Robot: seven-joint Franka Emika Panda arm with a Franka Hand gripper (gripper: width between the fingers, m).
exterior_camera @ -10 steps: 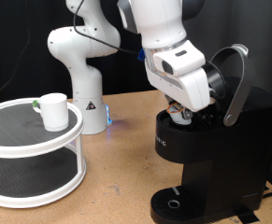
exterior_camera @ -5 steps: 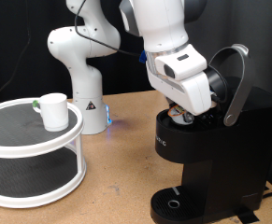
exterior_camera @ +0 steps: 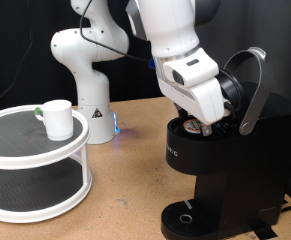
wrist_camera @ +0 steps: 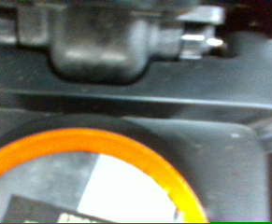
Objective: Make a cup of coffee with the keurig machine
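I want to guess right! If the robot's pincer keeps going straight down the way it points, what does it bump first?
Probably the open pod holder of the keurig machine: the pincer points down into it, under the raised lid. Depth is unclear.

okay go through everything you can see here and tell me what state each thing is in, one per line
Boxy matte-black keurig machine: hinged lid raised, pod chamber exposed.
Small white cup: upright on the round two-tier stand's top shelf, not under the machine.
Orange-rimmed pod: lying directly below the wrist camera.
Gripper: lowered into the open chamber.

Exterior view evenly lit, sharp, dark backdrop; wrist view dim, heavily blurred, out of focus.
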